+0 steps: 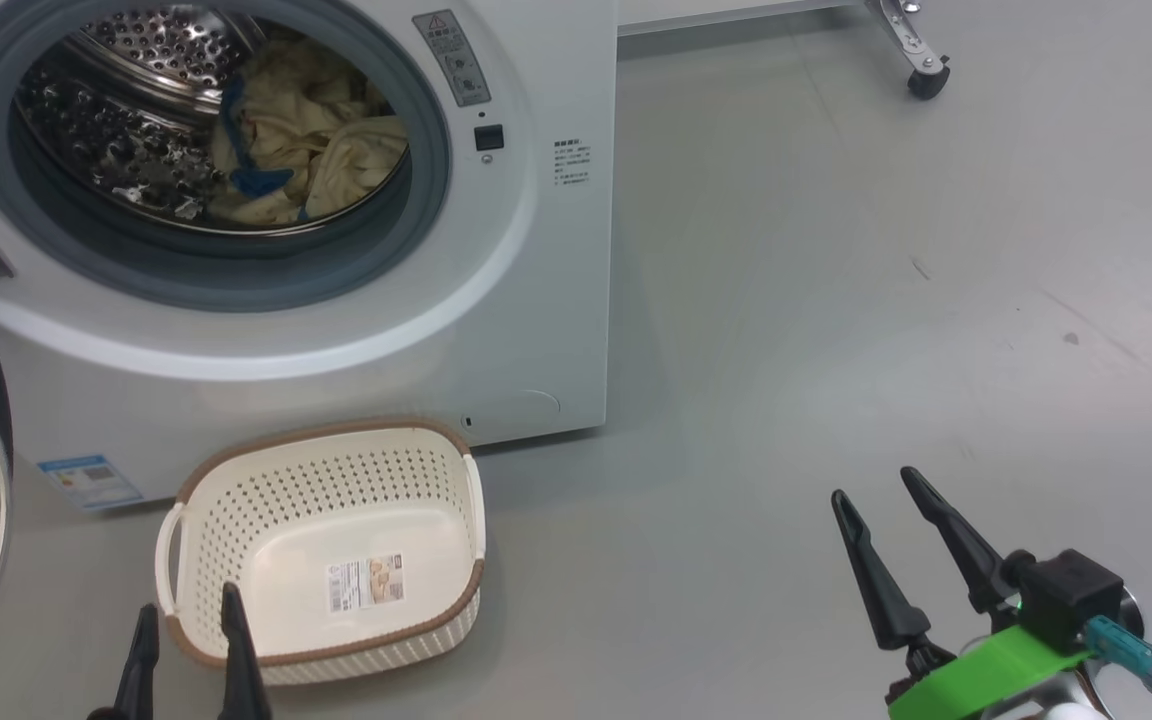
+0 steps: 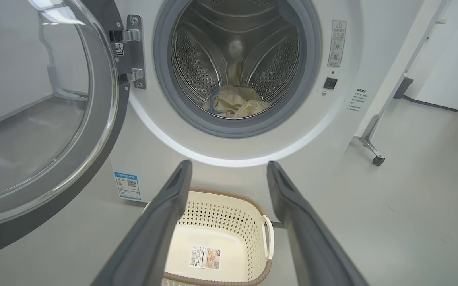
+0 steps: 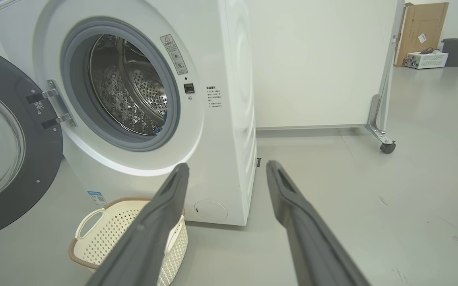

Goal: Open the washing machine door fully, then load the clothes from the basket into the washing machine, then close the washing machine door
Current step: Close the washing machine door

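Closing the door (image 2: 34, 119) worried me: my left gripper (image 1: 189, 605) and right gripper (image 1: 874, 485) both stood apart, empty, and could slip off its glossy rim.

You can read no wording here; all the print is too small. On the washing machine (image 1: 556, 300) front, right of the drum opening, you see a grey warning label (image 1: 451, 55) with a triangle sign, and lines of print (image 1: 571, 162) beside it. A blue sticker (image 1: 88, 480) with a QR code sits low on its left. A small code tag (image 2: 119, 48) sits by the hinge (image 2: 135, 51). Inside the basket (image 1: 336, 480) lies a paper label (image 1: 366, 582) with a barcode.
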Controlling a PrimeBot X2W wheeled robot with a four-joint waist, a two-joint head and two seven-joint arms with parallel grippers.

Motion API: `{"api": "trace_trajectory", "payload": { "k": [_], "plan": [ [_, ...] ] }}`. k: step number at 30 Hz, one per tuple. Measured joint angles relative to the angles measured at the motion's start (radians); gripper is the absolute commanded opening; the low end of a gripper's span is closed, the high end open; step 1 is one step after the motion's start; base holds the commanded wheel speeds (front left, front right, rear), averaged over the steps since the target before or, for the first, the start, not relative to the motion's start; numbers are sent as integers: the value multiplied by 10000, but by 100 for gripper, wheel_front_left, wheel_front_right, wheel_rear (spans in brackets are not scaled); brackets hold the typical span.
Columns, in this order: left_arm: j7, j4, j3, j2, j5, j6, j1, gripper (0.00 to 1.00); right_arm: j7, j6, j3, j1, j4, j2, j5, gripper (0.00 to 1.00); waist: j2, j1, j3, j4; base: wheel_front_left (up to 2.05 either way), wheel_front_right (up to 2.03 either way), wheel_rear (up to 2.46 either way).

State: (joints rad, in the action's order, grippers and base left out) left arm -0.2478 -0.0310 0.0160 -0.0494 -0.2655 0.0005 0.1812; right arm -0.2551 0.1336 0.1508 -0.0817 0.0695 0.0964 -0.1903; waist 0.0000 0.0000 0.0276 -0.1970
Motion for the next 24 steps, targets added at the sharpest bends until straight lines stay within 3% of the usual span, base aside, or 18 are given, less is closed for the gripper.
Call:
{"api": "trace_trajectory", "payload": {
  "k": [13, 24],
  "plan": [
    [0, 61, 15, 4, 255, 201, 62, 100, 0, 0, -132, -12, -31, -10, 69, 100, 0, 0, 32, 229, -34, 34, 0],
    [0, 257, -21, 2, 368, 550, 18, 100, 0, 0, 150, 138, -63, 224, 174, 100, 0, 0, 135, 1642, 0, 0, 0]
  ]
}}
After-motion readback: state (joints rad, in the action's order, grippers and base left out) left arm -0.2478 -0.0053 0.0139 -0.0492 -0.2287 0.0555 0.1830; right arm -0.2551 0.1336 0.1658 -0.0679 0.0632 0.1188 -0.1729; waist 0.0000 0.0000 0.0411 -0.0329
